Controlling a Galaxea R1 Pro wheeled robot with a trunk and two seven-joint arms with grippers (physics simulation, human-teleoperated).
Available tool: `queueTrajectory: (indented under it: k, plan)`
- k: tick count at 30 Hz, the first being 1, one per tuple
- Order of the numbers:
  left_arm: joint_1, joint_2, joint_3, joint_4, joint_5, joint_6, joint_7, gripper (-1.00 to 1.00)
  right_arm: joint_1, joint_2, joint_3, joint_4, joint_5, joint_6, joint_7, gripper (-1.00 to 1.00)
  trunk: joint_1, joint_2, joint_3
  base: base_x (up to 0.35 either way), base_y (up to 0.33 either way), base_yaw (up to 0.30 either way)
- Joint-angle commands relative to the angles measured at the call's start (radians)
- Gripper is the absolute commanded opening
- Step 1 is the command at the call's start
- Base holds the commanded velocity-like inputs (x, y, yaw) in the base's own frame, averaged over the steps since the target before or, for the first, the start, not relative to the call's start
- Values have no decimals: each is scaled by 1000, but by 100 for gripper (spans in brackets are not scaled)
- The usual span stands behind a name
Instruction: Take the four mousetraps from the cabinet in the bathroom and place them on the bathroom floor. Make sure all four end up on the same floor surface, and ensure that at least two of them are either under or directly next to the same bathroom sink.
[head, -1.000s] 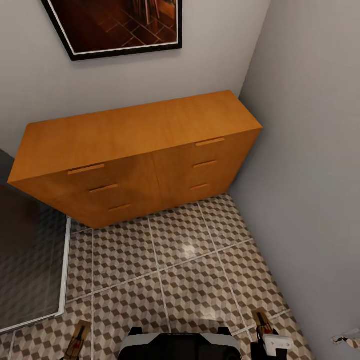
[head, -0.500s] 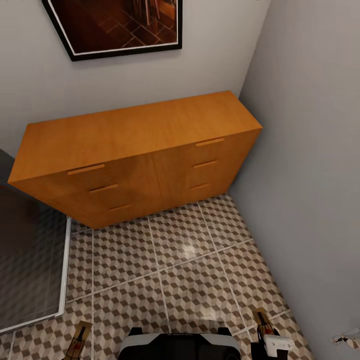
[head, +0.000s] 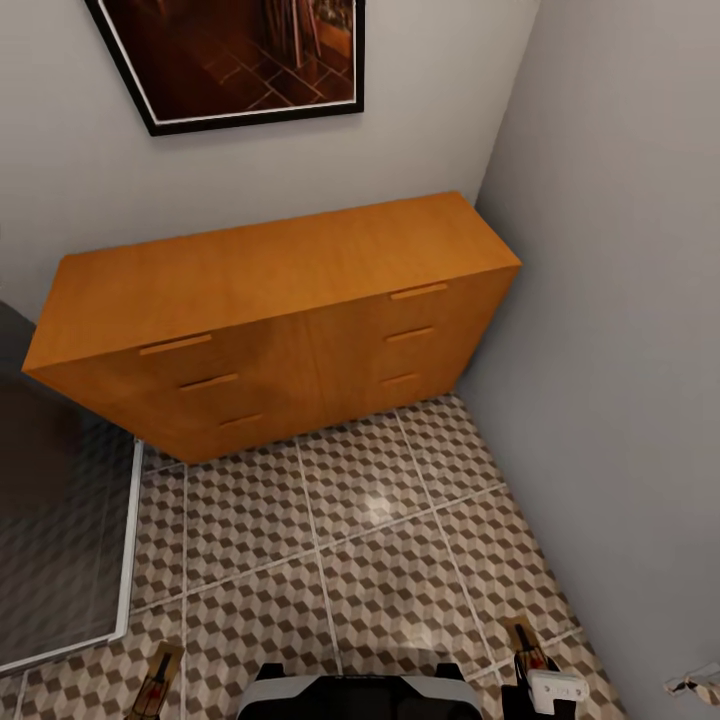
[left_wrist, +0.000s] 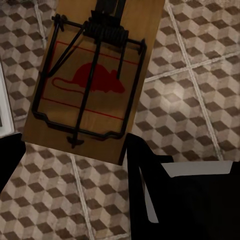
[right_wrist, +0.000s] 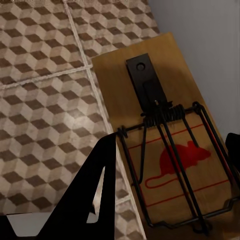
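Patterned bathroom floor, cabinet shifted lower; camera tilted.

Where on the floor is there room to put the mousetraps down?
The widest bare stretch of bathroom floor lies between the cabinet and the robot, bordered by the grey wall and the dark shaded section. It is tighter by the robot's base, near both mousetraps.

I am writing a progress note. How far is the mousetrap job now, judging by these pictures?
Partly done. All drawers of the cabinet look closed. In hand: the left wrist view shows one mousetrap close up between the left gripper's fingers, the right wrist view another mousetrap, both above the bathroom floor. They do not lie on it yet. Left: the other two traps, and a spot by the sink.
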Motion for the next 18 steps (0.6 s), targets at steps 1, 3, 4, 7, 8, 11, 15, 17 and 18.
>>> queueTrajectory:
  k: [1,3,4,7,8,11,15,17,18]
  plan:
    - [-1,0,-5,3,8,-4,-7,-100,-1,-1,9,0,-5,-2,-8,-100,1,-1,1,0,0,0]
    - [-1,0,-5,3,8,-4,-7,-100,-1,-2,9,0,-5,-2,-8,-100,1,-1,4,0,0,0]
    - [-1,0,-5,3,8,-4,-7,-100,-1,-2,9,0,-5,-2,-8,-100,1,-1,5,0,0,0]
    - [-1,-2,-5,3,8,-6,-7,-100,-1,-2,8,1,-5,-1,-8,-100,1,-1,10,0,0,0]
    - [-1,-3,-5,3,8,-7,-7,-100,-1,-1,8,1,-5,-1,-8,-100,1,-1,12,0,0,0]
    - [-1,-3,-5,3,8,-8,-7,-100,-1,-1,8,3,-5,-1,-8,-100,1,-1,17,0,0,0]
    - [-1,-4,-5,3,8,-7,-7,-100,-1,-1,8,6,-5,-1,-8,-100,1,-1,23,0,0,0]
    - [-1,-4,-5,3,8,-5,-7,-100,-1,-1,8,7,-5,-1,-8,-100,1,-1,26,0,0,0]
    - [-1,-4,-5,3,8,-5,-7,-100,-1,-1,8,7,-5,-1,-8,-100,1,-1,28,0,0,0]
